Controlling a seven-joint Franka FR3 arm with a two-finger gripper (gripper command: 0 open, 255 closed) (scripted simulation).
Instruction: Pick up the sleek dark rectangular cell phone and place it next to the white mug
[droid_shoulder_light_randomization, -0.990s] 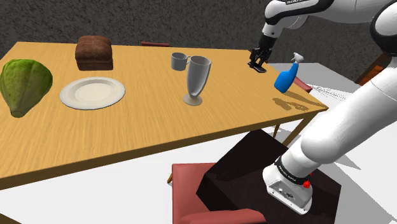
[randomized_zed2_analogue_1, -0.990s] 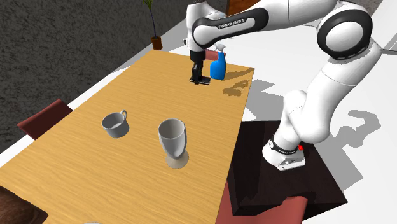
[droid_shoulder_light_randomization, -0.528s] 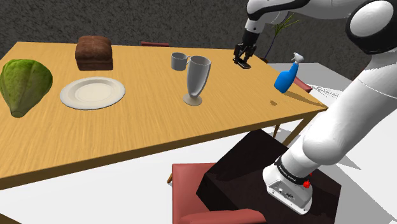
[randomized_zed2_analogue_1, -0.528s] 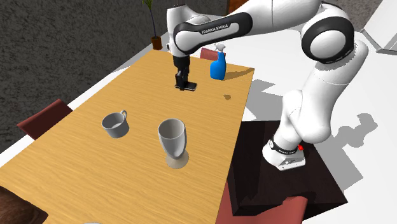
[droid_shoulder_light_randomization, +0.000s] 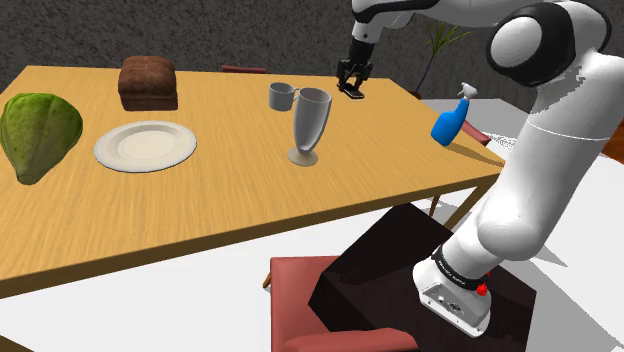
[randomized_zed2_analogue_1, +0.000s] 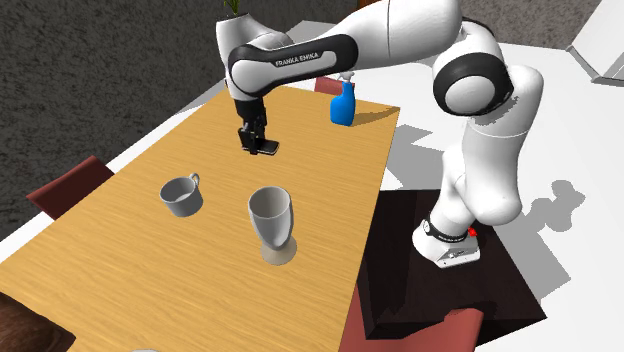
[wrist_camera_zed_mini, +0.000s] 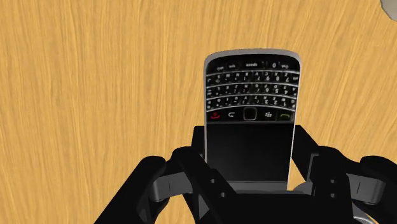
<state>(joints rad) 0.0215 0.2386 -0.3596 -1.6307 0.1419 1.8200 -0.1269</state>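
over the far part of the table (randomized_zed2_analogue_1: 330, 170), the gripper (randomized_zed2_analogue_1: 262, 147) pinches the cell phone (wrist_camera_zed_mini: 249, 102) between its 2 black fingers (wrist_camera_zed_mini: 184, 167), gripping the lower part of the dark screen, with the keypad end sticking out past the fingertips. the phone is black with a silver rim and rows of small white-marked keys whose characters are too small to read; a red key and a green key sit at the ends of the row just above the screen. white capitals on the arm (randomized_zed2_analogue_1: 300, 57) spell "franka emika". in the second exterior view the phone hangs between the blue spray bottle (randomized_zed2_analogue_1: 343, 104) and the grey mug (randomized_zed2_analogue_1: 181, 195), apart from both. a tall grey goblet (randomized_zed2_analogue_1: 271, 222) stands near the mug. the tabletop is light wood with a fine straight grain. on it also sit a white plate (droid_shoulder_light_randomization: 145, 146), a brown loaf (droid_shoulder_light_randomization: 148, 82) and a green leafy lump (droid_shoulder_light_randomization: 38, 132). behind the table runs a rough dark grey wall, the floor is white, red chairs (randomized_zed2_analogue_1: 65, 185) stand beside the table, and a potted plant (droid_shoulder_light_randomization: 440, 40) stands at the back.
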